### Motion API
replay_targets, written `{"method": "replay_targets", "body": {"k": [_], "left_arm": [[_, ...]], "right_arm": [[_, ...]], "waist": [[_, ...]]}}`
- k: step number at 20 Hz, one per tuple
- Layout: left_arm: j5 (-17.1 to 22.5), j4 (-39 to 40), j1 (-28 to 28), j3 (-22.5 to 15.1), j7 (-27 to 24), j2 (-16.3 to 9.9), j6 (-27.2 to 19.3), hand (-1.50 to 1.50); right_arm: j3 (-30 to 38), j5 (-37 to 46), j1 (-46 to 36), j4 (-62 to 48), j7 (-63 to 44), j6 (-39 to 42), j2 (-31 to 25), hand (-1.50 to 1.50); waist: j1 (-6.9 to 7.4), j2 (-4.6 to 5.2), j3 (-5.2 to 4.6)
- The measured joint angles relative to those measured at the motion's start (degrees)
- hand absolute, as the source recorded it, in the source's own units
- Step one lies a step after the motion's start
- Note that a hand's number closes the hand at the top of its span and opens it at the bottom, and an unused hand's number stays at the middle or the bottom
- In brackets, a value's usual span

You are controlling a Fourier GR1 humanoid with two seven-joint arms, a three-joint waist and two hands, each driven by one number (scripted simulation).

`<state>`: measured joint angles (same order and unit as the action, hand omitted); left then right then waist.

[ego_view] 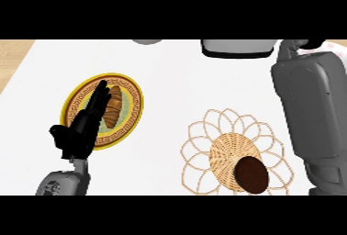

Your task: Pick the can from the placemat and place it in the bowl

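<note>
A dark brown oval thing, seemingly the can (250, 174) seen end-on, rests on the woven wicker placemat (203, 137) at the lower right. A grey appliance (238, 47) sits at the far edge, cut off by the top of the view. My right forearm stretches up along the right side, and only a small black part of my right hand (298, 44) shows, just left of the bowl. The pale pink speckled bowl (332, 46) peeks out beside that hand; whether it is held is hidden. My left hand (85, 124) hovers open at the left, fingers straight.
Under my left hand lies a yellow patterned plate (133, 98) with a croissant (114, 104) on it. A grey object (146, 41) shows at the far edge. Wooden floor borders the white counter at the left.
</note>
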<state>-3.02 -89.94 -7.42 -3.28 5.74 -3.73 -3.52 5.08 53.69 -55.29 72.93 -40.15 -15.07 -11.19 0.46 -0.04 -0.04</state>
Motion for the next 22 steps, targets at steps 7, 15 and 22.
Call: {"method": "replay_targets", "body": {"k": [7,15,22], "left_arm": [[-0.08,0.43,-0.21,-0.05,0.05,0.49,0.19,0.00],[-0.49,0.08,-0.20,-0.15,-0.12,0.73,0.00,0.00],[-0.63,1.23,-1.54,0.14,-0.39,0.94,0.03,0.00]], "right_arm": [[5.16,-0.90,-5.63,-8.58,0.82,0.45,-5.82,1.50],[6.84,2.11,-5.59,-20.64,4.57,2.49,-14.85,1.50],[8.87,3.74,-3.05,-31.53,10.59,-1.94,-19.96,1.50]], "waist": [[0.14,0.13,0.02],[0.33,0.32,0.03],[0.50,0.45,0.05]]}}
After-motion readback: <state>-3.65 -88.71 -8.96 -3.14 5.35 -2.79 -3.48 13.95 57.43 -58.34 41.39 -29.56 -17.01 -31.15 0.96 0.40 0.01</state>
